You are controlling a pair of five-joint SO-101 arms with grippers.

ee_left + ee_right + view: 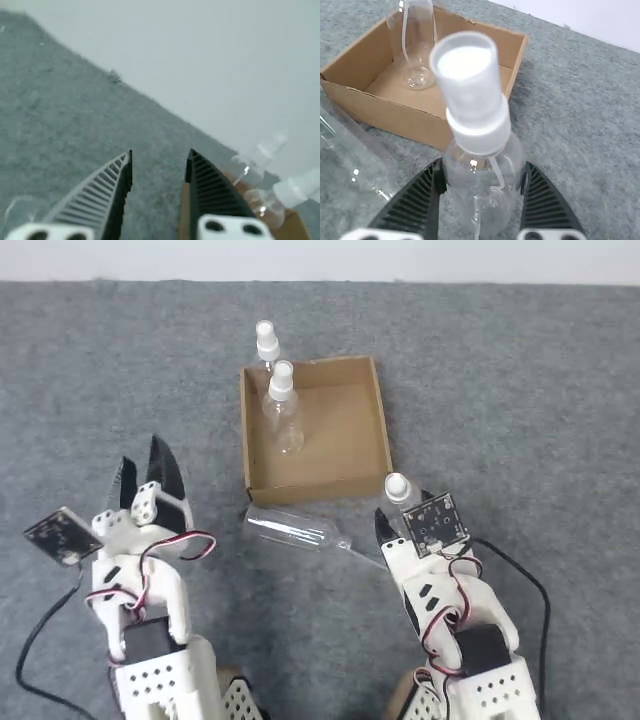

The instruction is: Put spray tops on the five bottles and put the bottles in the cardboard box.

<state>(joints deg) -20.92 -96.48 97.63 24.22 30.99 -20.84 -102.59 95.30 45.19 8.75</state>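
The right tool [481,172] grips the upright clear plastic bottle with white spray top [472,115] just outside the brown cardboard box [383,430]; the left tool [160,156] is partly open, empty. Carried low, the bottle could catch the box's near wall and twist loose.

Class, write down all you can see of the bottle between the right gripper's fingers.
The bottle is clear, plastic-looking, round-bodied and upright, with a frosted white spray top fitted and a thin dip tube inside. The right gripper has a black finger against each side. It is just outside the cardboard box, near a corner.
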